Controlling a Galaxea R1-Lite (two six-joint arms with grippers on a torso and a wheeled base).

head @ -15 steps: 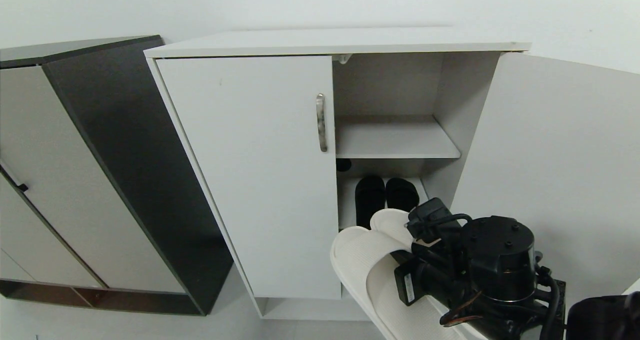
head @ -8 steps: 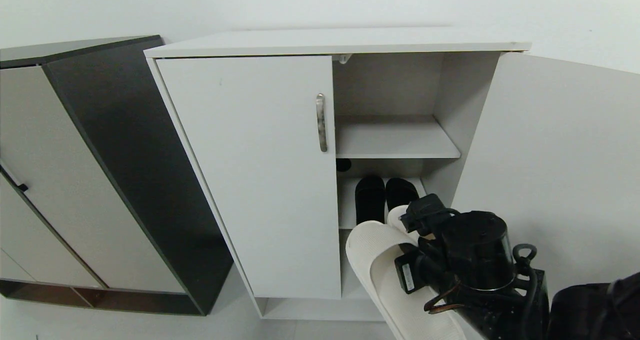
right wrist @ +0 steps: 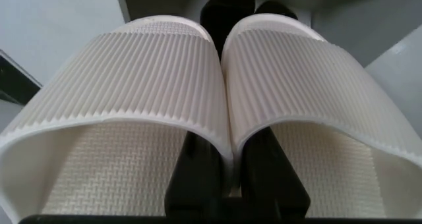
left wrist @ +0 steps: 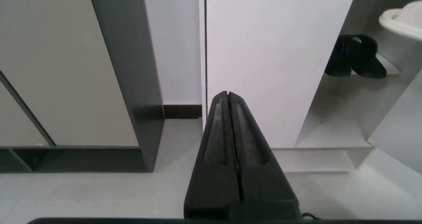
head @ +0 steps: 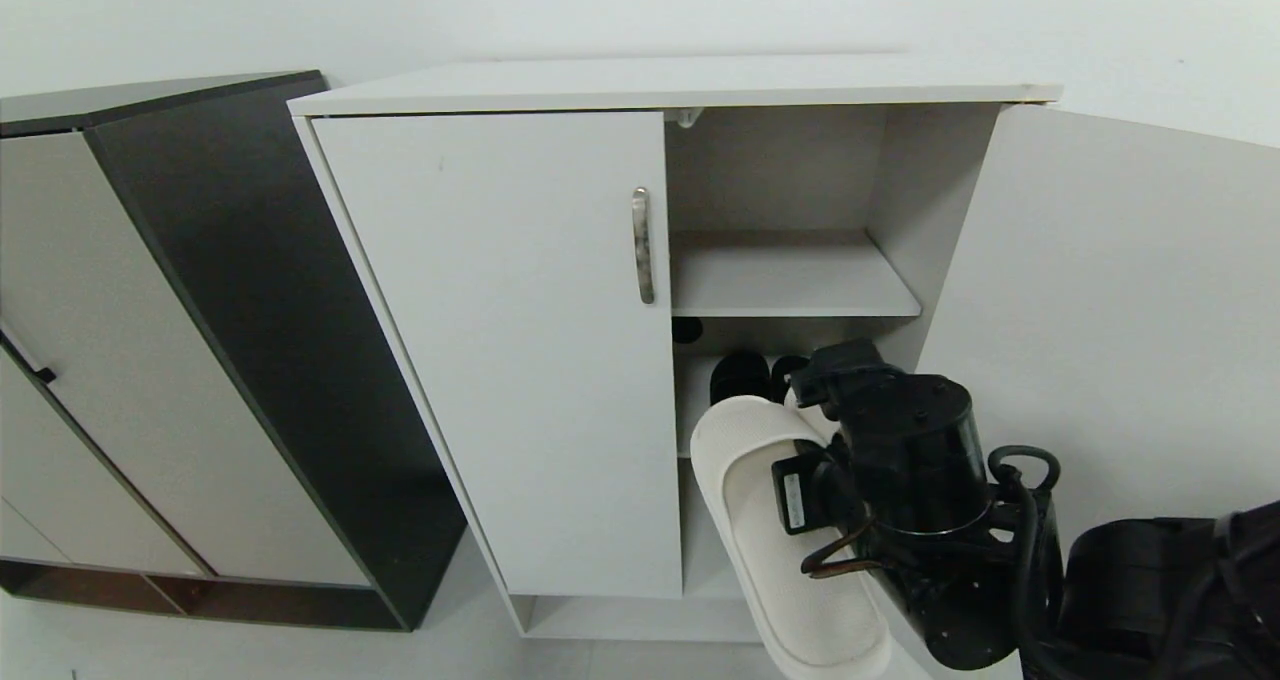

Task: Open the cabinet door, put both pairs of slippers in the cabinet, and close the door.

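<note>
- A white two-door laminate cabinet [head: 660, 80] is standing in the middle of the head view. Its left door [head: 500, 360], fitted with a slim metal bar handle [head: 642, 245], is sitting shut, while its right door [head: 1100, 310] is hanging wide open toward the right edge.
- A pair of black slide slippers [head: 740, 378] is lying side by side on the lower shelf [head: 695, 410] inside the open half, under a bare upper shelf [head: 790, 280].
- The right arm [head: 910, 460] is showing at the lower right of the head view. The right arm's jaws are clamping the pair of white ribbed foam slippers [right wrist: 151, 72] – the two touching inner straps are being pinched together between them.
- The white pair's toes are pointing into the open compartment, partly covering the black pair; I cannot tell whether they are past the cabinet's front edge.
- The left arm's jaws, in the lower centre of the left wrist view, are pressing fully together with nothing between them, and are pointing toward the shut left door.
- A tall dark grey cabinet [head: 230, 290] is standing at the left of the head view, just beside the white one.
</note>
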